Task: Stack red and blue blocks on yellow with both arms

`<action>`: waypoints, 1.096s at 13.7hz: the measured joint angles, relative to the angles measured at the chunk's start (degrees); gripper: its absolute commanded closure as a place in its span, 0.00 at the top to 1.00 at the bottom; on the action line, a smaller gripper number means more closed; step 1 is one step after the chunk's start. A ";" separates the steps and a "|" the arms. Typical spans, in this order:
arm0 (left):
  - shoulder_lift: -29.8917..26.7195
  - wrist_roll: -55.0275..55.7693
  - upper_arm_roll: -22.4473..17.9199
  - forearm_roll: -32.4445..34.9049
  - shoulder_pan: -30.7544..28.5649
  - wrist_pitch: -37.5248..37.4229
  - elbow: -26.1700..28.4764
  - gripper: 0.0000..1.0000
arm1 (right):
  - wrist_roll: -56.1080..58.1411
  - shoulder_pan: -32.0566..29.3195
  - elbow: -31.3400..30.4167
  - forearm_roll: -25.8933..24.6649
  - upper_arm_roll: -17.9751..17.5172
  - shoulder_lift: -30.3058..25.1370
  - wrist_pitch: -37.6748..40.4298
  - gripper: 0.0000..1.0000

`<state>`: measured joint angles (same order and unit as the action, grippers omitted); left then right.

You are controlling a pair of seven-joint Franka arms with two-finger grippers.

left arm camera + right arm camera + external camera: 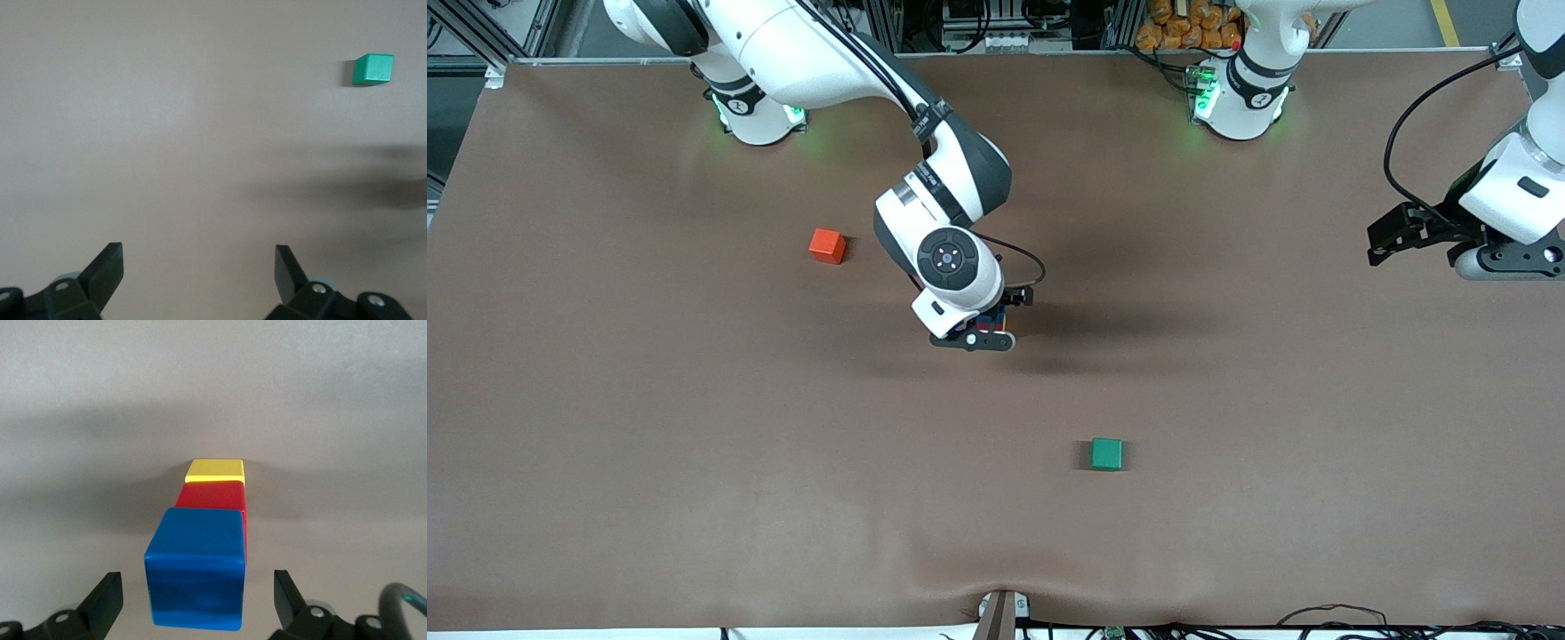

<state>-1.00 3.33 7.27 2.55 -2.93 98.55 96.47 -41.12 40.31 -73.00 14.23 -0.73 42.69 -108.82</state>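
**Three-Cube Stack Seen With Both Grippers Open**

Nearest the front camera, a green cube (1107, 453) was seen lying alone on the brown table (649, 462). Farther from that camera, near the middle of the table, the right gripper (989, 333) was held low over a stack of cubes, which was almost wholly hidden by the wrist in the front view. The stack was made plain only by the right wrist view: the blue block (195, 567) was set on the red block (212, 497), and the red block on the yellow cube (215, 471). The fingers (105, 600) were shown spread apart on either side of the blue block, not touching it.

An orange-red cube (827, 245) lay farther still, toward the right arm's end of the table. The left gripper (1392, 236) was held waiting in the air over the left arm's end, its fingers (107, 270) shown wide apart with nothing between them; the green cube was picked up in its wrist view as well.

The table was covered in a plain matte brown sheet. Along its edge by the arm bases, metal framing and cables were visible.
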 measured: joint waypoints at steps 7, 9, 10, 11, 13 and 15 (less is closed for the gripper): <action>0.46 0.00 0.00 0.00 0.00 0.00 0.10 1.00 | -3.60 -0.95 5.08 1.42 0.96 -1.00 6.56 1.00; 0.46 -0.16 0.01 0.00 0.02 0.00 0.14 1.00 | -3.59 -4.17 6.38 1.42 1.31 -3.02 11.11 1.00; 0.46 -0.42 0.03 0.00 0.04 0.00 0.14 1.00 | -3.55 -6.42 6.79 1.43 1.34 -4.47 13.45 1.00; 0.46 -0.90 0.09 0.00 0.07 0.00 0.15 1.00 | -3.03 -9.10 7.27 1.44 1.30 -6.10 16.25 1.00; 0.41 -1.20 0.51 0.00 0.17 0.00 0.11 1.00 | 0.89 -14.51 8.52 1.49 1.27 -9.31 22.19 1.00; 0.14 -1.20 0.99 0.00 0.28 -0.19 -0.13 1.00 | 4.92 -19.05 10.12 1.35 1.39 -12.06 27.96 1.00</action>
<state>-0.86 2.13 8.27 2.54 -2.65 98.36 96.34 -36.20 21.26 -62.88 15.58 0.66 30.63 -80.87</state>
